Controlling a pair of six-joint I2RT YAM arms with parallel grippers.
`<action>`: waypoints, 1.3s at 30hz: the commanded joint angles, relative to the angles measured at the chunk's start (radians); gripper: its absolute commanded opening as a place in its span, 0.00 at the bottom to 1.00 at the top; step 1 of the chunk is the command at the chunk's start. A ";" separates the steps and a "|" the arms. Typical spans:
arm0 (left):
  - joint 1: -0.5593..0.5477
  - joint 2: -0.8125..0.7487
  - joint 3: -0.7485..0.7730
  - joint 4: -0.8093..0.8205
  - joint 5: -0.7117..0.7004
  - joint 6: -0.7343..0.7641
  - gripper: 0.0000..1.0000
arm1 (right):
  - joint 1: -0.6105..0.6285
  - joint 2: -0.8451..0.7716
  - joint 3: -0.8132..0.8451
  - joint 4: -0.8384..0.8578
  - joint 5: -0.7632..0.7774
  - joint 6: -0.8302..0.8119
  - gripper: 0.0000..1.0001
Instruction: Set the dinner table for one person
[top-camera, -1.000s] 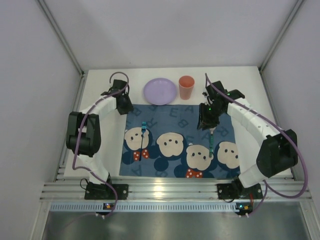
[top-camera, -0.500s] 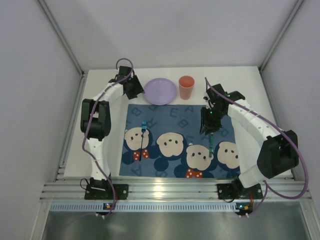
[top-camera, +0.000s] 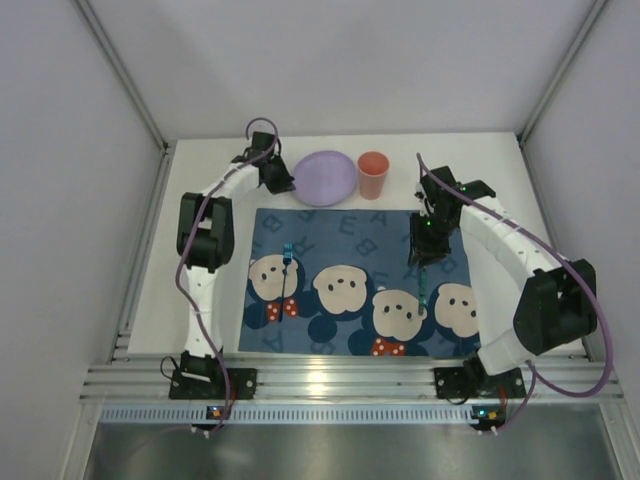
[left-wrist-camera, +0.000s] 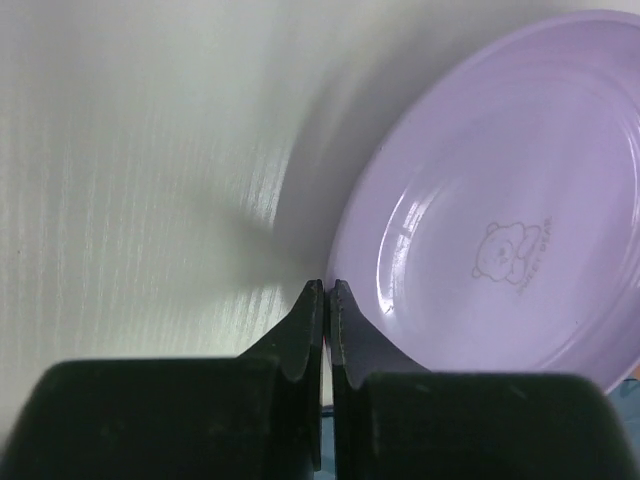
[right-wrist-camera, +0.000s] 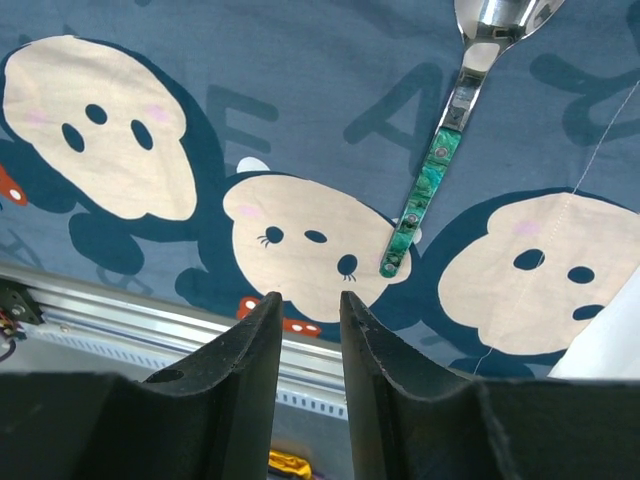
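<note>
A purple plate (top-camera: 326, 178) and an orange cup (top-camera: 373, 175) stand on the white dinner table (top-camera: 200, 200) beyond the dark-blue cartoon mat (top-camera: 350, 285). A green-handled spoon (top-camera: 423, 285) lies on the mat's right part, and a small teal-tipped utensil (top-camera: 286, 262) lies on its left. My left gripper (top-camera: 279, 178) is shut, with its tips (left-wrist-camera: 327, 286) at the left rim of the plate (left-wrist-camera: 500, 230). My right gripper (top-camera: 424, 246) hovers over the mat, open and empty (right-wrist-camera: 308, 297). The spoon (right-wrist-camera: 430, 185) lies just ahead and to the right of it.
A ribbed aluminium rail (top-camera: 330, 380) runs along the near edge by the arm bases. White walls with metal posts close in the table on the left, right and back. A strip of bare white table (left-wrist-camera: 120, 150) lies left of the plate.
My left gripper has swung right along the far side to the plate's rim. The plate has shifted slightly right. My right gripper has drifted a little to the right, above the spoon.
</note>
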 joint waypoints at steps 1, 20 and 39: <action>0.001 0.010 0.067 0.003 0.002 0.004 0.00 | -0.014 0.007 0.032 -0.013 0.009 -0.012 0.30; -0.004 -0.390 -0.200 -0.013 -0.001 0.109 0.00 | -0.016 -0.047 0.007 0.020 -0.038 0.001 0.34; -0.396 -0.717 -0.689 -0.014 -0.052 0.112 0.00 | -0.014 -0.154 -0.010 0.036 -0.064 0.012 1.00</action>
